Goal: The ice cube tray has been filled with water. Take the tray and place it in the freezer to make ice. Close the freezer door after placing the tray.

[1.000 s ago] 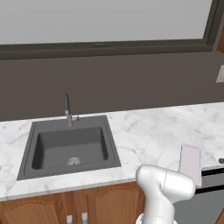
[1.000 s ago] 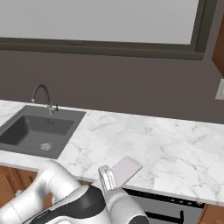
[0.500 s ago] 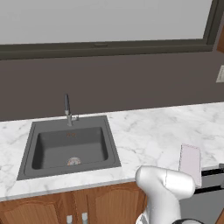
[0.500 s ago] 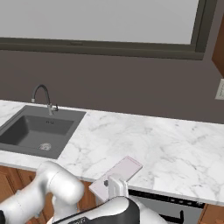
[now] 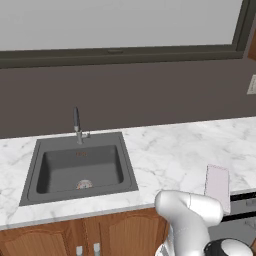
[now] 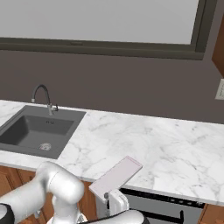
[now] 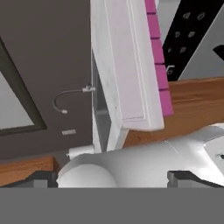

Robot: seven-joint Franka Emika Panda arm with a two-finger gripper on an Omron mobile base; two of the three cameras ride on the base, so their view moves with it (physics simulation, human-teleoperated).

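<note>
Since a second ago our arm has swung lower; claw (image 7: 112, 179) fingers apart, empty. Ice cube tray (image 5: 218, 182) lies on worktop (image 5: 170, 155) front edge above it, long axis running front-to-back

The sink (image 5: 80, 167) is sitting sunk into the counter (image 5: 170, 150) toward its left end, with the faucet (image 5: 77, 125) standing at its back rim before the wall. Well to the right, the ice cube tray (image 5: 218, 182) is lying flat on the counter at its front edge, above the dishwasher (image 6: 166, 210). The window (image 6: 109, 22) is running along the wall behind it all.
</note>
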